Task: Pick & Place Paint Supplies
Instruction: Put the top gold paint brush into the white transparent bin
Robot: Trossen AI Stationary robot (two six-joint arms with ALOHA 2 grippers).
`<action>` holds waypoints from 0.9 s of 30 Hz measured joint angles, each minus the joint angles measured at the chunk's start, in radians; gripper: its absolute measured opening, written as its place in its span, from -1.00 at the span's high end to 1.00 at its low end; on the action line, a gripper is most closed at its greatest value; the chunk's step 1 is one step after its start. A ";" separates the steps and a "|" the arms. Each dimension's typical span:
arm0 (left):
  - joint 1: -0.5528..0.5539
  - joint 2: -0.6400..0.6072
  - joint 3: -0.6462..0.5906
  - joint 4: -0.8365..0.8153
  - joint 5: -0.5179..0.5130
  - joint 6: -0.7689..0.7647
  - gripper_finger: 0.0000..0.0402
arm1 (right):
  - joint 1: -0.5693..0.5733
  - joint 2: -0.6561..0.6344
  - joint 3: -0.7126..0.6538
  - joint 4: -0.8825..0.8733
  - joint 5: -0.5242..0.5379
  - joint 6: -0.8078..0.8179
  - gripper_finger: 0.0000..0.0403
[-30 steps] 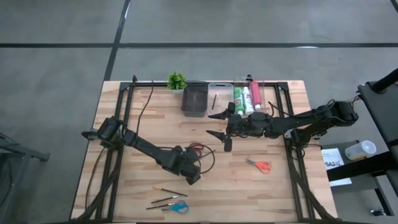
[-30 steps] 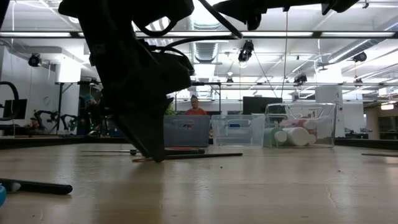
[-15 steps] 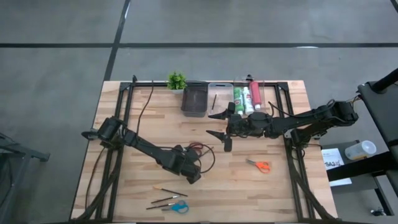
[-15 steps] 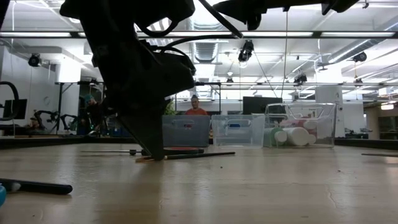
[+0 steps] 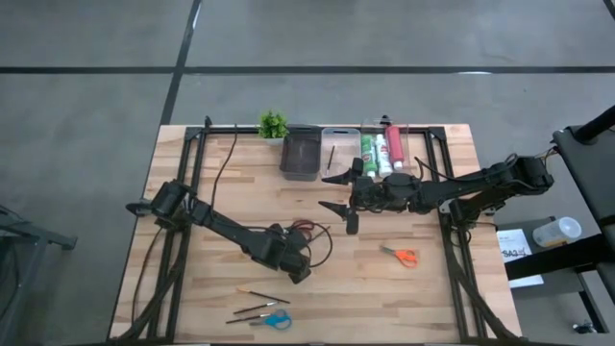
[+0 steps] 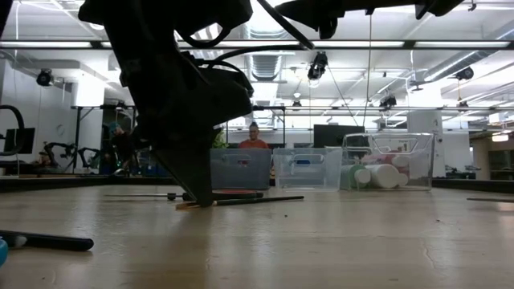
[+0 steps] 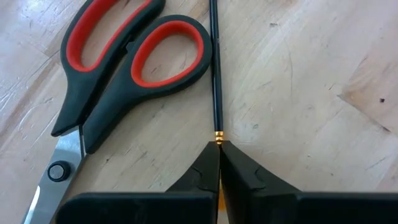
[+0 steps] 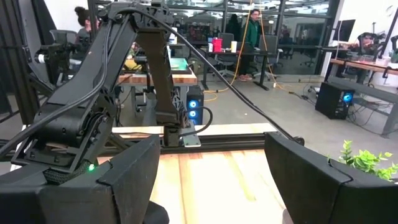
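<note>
Paint supplies lie spread over the wooden table [image 5: 384, 288], the largest thing in view. My left arm reaches low over the middle of it; my right arm stretches in level from the right, above the table near the back row. Along that back edge stand a dark bin [image 5: 300, 154], a clear bin [image 5: 336, 149] and the paint tubes [image 5: 381, 152] in green, white and pinkish-red, with a small potted plant [image 5: 273, 124] beside them. My left gripper [image 7: 219, 155] points down at the tabletop, its tips pinched together on a thin dark brush [image 7: 214, 74]. Touching that brush lie the red-handled scissors [image 7: 118, 68]. My right gripper [image 5: 338, 192] hangs spread wide, holding nothing. Orange-handled scissors [image 5: 399, 255] lie well apart toward the right. Blue-handled scissors [image 5: 274, 320] and more brushes [image 5: 258, 303] rest near the front edge.
</note>
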 joint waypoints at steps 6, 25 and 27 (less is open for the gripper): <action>0.001 -0.004 0.022 -0.027 0.007 0.003 0.96 | 0.000 0.000 0.000 0.000 0.000 0.000 -0.43; 0.001 -0.014 0.058 -0.070 0.010 0.019 0.96 | 0.000 0.000 0.000 0.000 0.000 0.000 -0.43; 0.001 -0.016 0.058 -0.068 0.009 0.019 0.96 | 0.000 0.000 0.000 0.000 0.000 0.001 -0.43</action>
